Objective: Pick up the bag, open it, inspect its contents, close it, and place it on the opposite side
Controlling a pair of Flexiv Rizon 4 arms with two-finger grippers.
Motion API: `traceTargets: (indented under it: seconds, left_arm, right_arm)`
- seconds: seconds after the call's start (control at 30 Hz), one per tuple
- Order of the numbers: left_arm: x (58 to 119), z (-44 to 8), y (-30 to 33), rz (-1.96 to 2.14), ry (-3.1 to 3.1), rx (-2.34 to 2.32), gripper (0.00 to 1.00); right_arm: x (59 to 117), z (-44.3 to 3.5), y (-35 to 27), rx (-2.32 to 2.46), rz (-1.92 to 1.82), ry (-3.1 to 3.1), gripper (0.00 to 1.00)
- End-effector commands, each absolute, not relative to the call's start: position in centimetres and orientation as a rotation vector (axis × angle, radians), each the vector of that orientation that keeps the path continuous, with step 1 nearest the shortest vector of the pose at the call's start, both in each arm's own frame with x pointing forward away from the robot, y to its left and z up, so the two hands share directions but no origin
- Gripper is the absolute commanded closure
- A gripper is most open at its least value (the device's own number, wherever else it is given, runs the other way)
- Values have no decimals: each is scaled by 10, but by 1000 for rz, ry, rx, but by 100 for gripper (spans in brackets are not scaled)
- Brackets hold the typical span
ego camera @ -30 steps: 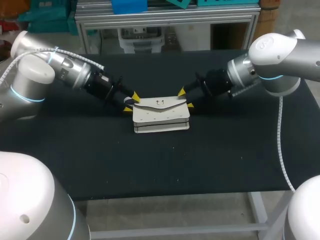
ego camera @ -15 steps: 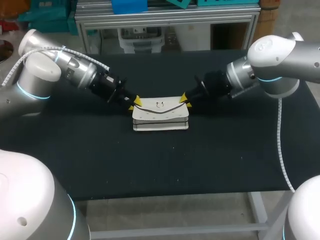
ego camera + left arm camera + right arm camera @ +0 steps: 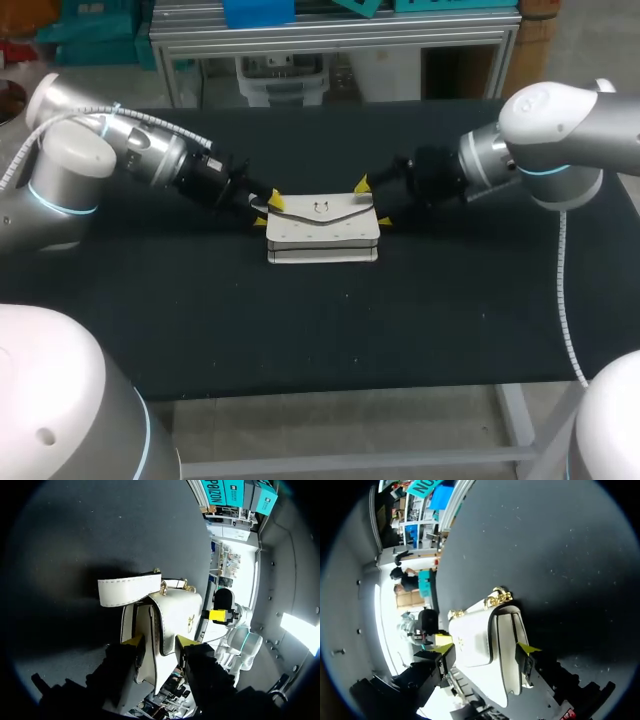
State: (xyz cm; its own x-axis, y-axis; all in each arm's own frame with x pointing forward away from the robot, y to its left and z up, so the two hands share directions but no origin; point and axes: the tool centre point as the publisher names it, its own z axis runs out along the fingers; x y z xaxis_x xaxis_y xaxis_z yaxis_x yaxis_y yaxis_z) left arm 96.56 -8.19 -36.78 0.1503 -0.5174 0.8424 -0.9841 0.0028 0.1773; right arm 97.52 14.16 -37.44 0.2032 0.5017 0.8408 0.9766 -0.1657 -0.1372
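Here left jaws clasp one end of the white bag (image 3: 322, 232); right jaws, released, straddle the other.

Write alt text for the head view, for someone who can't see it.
A white bag lies at the middle of a black table, with an arm reaching in from each side. The left gripper is shut on the bag's left end, and the right gripper straddles its right end, open.

No text, label or number can be read on the bag (image 3: 322, 232) or the table (image 3: 400, 320).
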Motion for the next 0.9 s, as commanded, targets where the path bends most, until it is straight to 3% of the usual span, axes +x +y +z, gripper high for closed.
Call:
traceTargets:
  seconds: [0.03, 0.2, 0.27, 0.43, 0.53, 0.57, 0.6, 0.63, 0.9]
  left_arm:
    - [957, -363, -84, 767, -1477, 1651, 58]
    - [956, -363, -86, 774, -1481, 1635, 66]
    - [957, -365, -89, 771, -1480, 1634, 67]
    - [961, -374, -98, 764, -1474, 1638, 75]
    - [963, -380, -101, 754, -1470, 1646, 100]
    - [964, -381, -101, 758, -1469, 1662, 100]
    - [964, -382, -101, 763, -1468, 1669, 100]
    - [964, -383, -101, 763, -1466, 1668, 100]
    - [961, -380, -97, 824, -1476, 1658, 100]
  right_arm:
    - [973, -372, 141, -1768, -870, -1388, 17]
    - [973, -369, 143, -1760, -880, -1400, 27]
    - [973, -370, 145, -1757, -883, -1402, 38]
    - [972, -375, 153, -1743, -889, -1413, 50]
    - [970, -381, 157, -1735, -876, -1428, 56]
    - [969, -383, 157, -1735, -874, -1429, 60]
    - [968, -385, 157, -1733, -868, -1432, 68]
    - [967, -386, 157, -1734, -863, -1440, 100]
    - [965, -390, 153, -1766, -886, -1462, 100]
